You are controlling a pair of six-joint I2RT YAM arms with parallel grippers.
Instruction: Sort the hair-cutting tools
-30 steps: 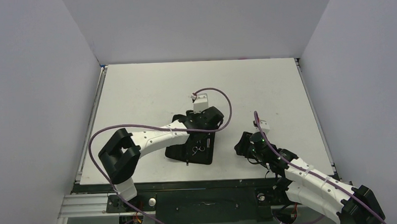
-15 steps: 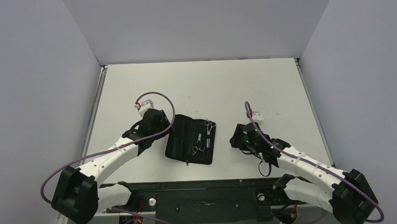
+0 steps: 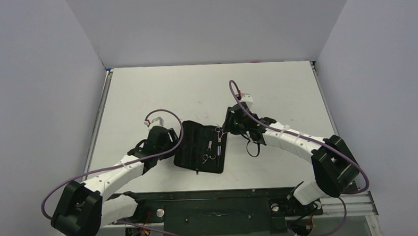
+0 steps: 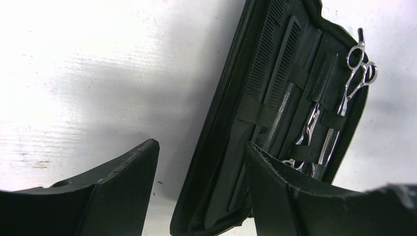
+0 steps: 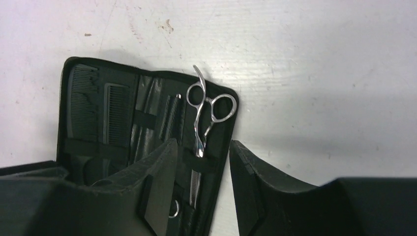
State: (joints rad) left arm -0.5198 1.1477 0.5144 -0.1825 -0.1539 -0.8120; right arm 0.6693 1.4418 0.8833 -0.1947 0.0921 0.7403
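An open black zip case (image 3: 191, 149) lies on the table's front middle. Silver scissors (image 5: 205, 112) sit at its far right corner, rings past the rim, blades under a strap. A second silver pair (image 3: 210, 158) is strapped lower down. Two black combs (image 5: 116, 112) are tucked in the left pockets. My right gripper (image 5: 202, 142) is open above the case's right edge, with the scissors' blades below the gap. My left gripper (image 4: 201, 145) is open at the case's left edge (image 4: 216, 137), holding nothing.
The white table (image 3: 280, 88) is walled on the left, back and right. Purple cables loop above both wrists. A black strap hangs under the right arm (image 3: 253, 148). A dark rail runs along the front edge.
The left arm swung off the case to its left side, uncovering it. The right arm travelled from the front right to the case's far right corner. Its jaws narrowed slightly.
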